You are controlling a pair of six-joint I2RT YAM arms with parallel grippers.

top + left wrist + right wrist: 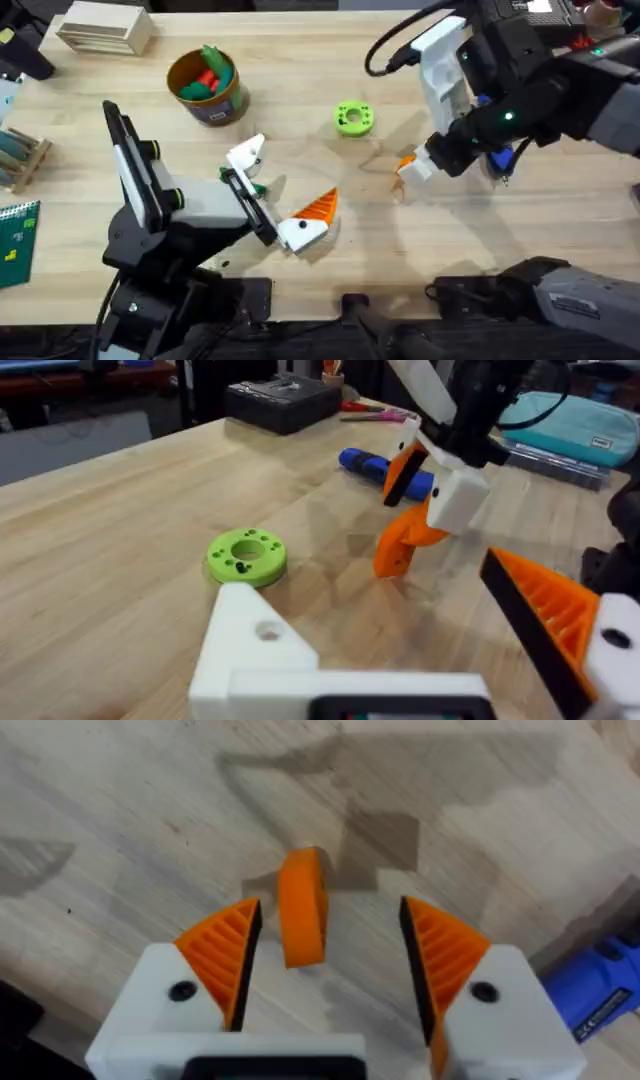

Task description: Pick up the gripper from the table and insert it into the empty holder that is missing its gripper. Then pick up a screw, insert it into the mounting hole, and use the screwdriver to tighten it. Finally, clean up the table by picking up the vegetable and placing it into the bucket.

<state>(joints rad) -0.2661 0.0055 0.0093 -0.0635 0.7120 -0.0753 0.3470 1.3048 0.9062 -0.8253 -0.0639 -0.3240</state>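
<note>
The small orange gripper stands on the table between the pads of my open right gripper, with a gap on both sides. Overhead, that right gripper hangs over the orange piece. My left gripper is open, with one side a bare white holder and the other an orange ribbed pad. The blue screwdriver lies just beyond the right gripper. The bucket holds green and red toys. A green bit peeks out by the left jaw, perhaps the vegetable. A dark screw is visible in the green ring.
A flat green ring lies between the bucket and the right arm. A pale wooden box sits at the far left corner. A wooden rack and a green card line the left edge.
</note>
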